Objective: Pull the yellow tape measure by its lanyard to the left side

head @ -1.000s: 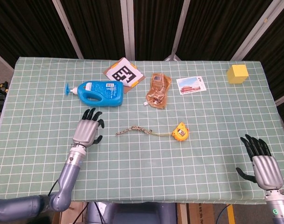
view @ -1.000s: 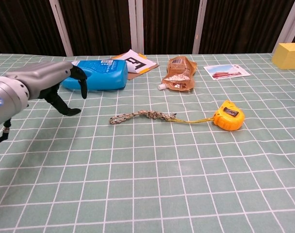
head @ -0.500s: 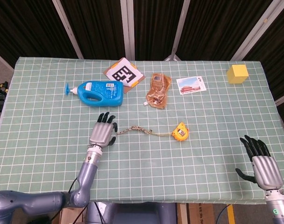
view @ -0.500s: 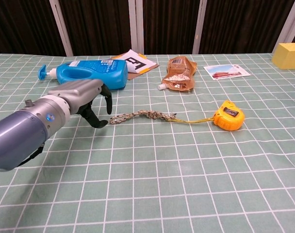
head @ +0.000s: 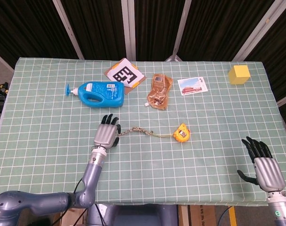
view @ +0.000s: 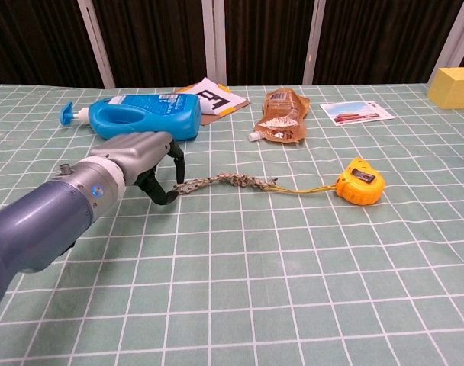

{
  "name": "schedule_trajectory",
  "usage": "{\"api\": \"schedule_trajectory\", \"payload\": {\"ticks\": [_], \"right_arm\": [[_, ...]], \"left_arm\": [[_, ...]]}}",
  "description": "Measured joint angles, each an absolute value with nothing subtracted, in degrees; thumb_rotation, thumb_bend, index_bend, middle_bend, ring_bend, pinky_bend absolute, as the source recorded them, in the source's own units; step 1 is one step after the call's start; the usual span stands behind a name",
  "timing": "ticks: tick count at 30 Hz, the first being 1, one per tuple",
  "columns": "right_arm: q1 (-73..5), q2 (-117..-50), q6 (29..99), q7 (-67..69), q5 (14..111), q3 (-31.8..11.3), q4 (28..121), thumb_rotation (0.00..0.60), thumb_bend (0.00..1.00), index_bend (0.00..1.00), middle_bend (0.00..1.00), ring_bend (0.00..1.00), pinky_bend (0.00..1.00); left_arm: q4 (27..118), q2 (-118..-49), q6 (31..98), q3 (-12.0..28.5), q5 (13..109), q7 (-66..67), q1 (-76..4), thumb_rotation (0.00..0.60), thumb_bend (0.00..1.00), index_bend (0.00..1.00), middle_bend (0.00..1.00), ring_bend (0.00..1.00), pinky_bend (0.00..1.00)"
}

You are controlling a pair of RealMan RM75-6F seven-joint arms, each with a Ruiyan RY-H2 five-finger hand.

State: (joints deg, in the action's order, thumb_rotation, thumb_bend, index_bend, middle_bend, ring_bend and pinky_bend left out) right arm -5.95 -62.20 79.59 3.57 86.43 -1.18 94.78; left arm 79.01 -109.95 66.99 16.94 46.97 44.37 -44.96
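The right hand [head: 263,165] is the nearest thing, at the near right edge of the table, well apart from the yellow tape measure [head: 181,133]; its fingers are spread and it holds nothing. The left hand [head: 106,133] is to the left of the tape measure, at the free end of the lanyard [head: 136,131]. Its fingers are curled down just beside that end, but I cannot tell if the braid is already between them or only near them.

The tape measure lies flat on the green checked cloth [head: 49,155], and the lanyard runs from it to the left, with a thin yellow cord joining the braid to the case.

I think the main risk is a weak grasp: the braid is thin and flat on the cloth, so the fingers may close on nothing or slide off when the pull begins. The lanyard also looks slack and knotted, so the case may jerk or turn when it tightens.

Behind the lanyard is a blue bottle [head: 97,93]; its label is too small to read. Behind the tape measure are a brown pouch [head: 159,91] and a picture card [head: 192,86], not readable. Farther left is a card with a black and white marker pattern [head: 125,74]; far right, a yellow block [head: 239,74].
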Motion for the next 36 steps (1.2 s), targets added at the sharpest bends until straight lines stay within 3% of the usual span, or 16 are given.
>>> {"api": "schedule_trajectory", "payload": {"ticks": [36], "right_arm": [[-5.71,-62.08,79.68,3.53,86.19,-1.13,94.86,0.6,0.25,0.0,0.0,0.0,0.0]], "left_arm": [[77.49,-109.97,67.64,15.86,47.55,42.41,-44.51,0.6,0.51,0.58,0.18,0.0,0.06]]}}
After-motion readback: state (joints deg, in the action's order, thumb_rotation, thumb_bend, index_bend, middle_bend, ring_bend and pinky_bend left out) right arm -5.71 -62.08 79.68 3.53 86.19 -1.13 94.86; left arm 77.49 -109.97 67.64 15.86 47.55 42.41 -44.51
